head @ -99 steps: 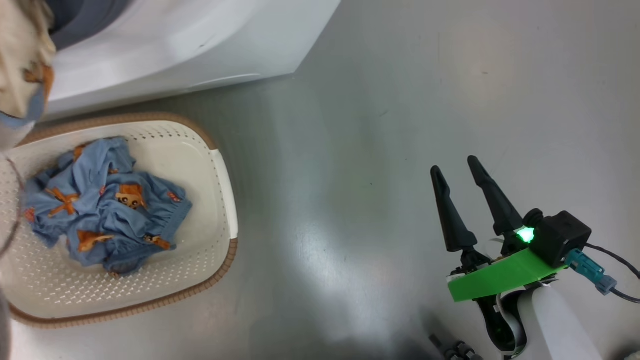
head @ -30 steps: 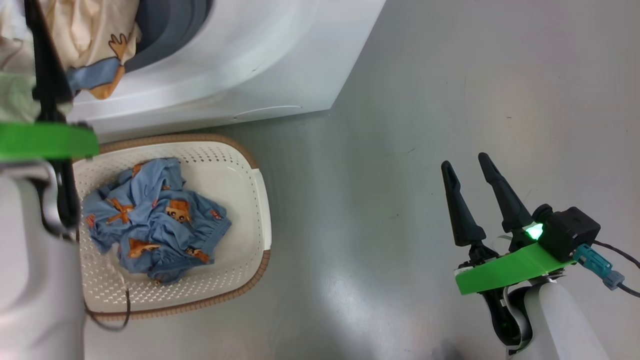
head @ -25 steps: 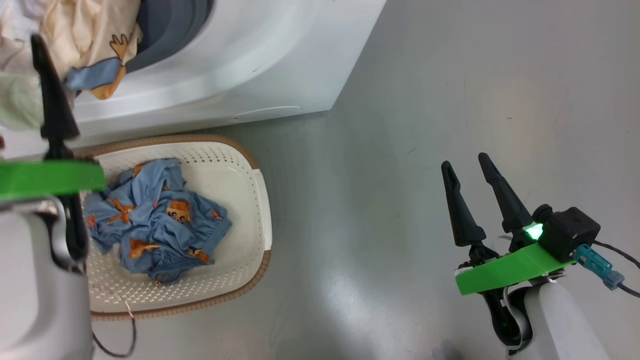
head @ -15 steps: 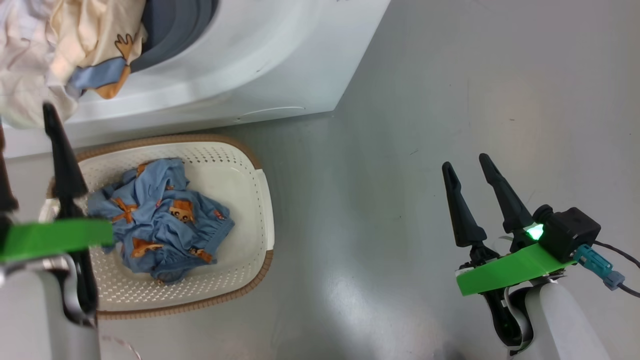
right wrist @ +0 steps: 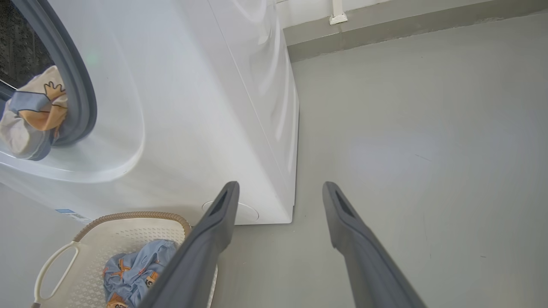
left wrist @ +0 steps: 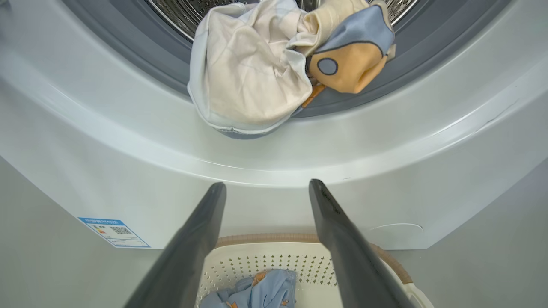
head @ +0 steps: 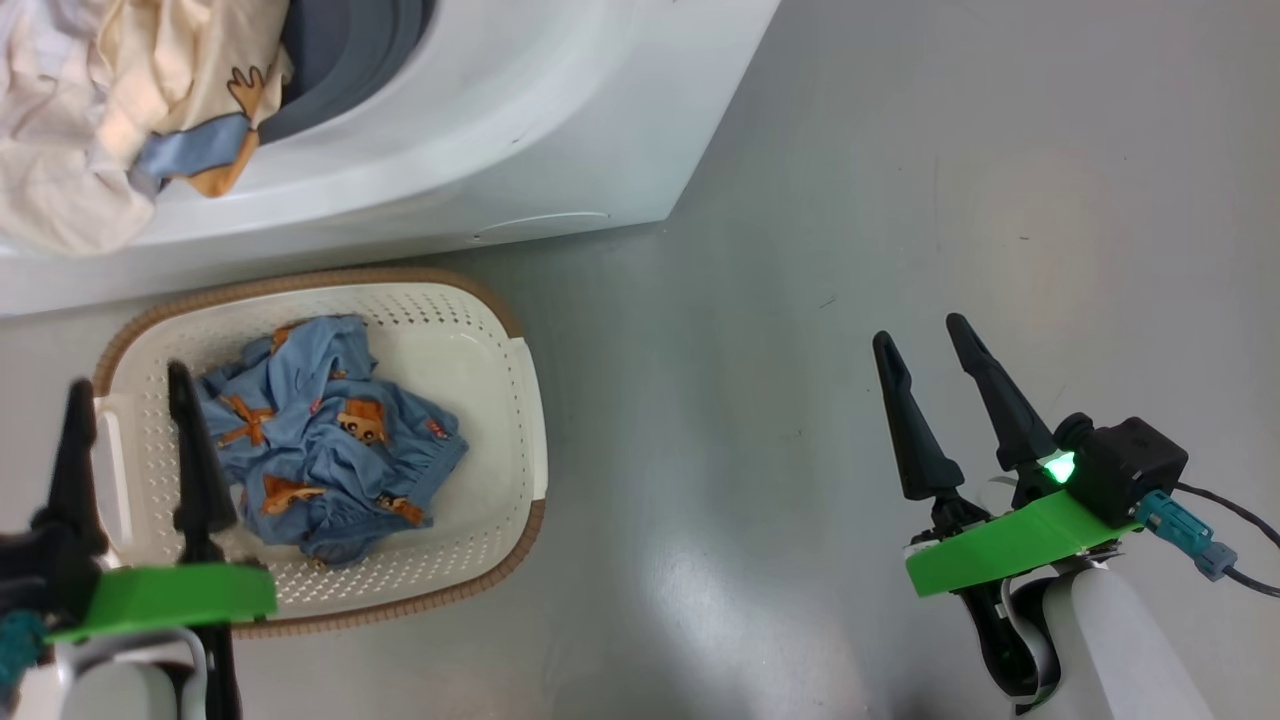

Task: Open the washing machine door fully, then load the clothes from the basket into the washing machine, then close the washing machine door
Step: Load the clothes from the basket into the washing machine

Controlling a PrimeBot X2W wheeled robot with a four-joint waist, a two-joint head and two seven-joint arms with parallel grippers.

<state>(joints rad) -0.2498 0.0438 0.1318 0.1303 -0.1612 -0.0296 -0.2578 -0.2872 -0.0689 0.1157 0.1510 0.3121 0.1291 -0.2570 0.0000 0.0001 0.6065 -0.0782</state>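
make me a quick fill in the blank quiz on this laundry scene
1. The blue starfish-print clothes lie in the cream ____.
2. A cream garment hangs out of the white ____'s round opening.
3. The left gripper holds nothing, and its jaws are ____.
4. The right gripper is over the bare grey ____.

Missing words: basket; washing machine; open; floor.

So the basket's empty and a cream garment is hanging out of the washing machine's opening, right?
No. The basket holds the blue clothes, as the head view shows. The cream garment does hang out of the washing machine opening.
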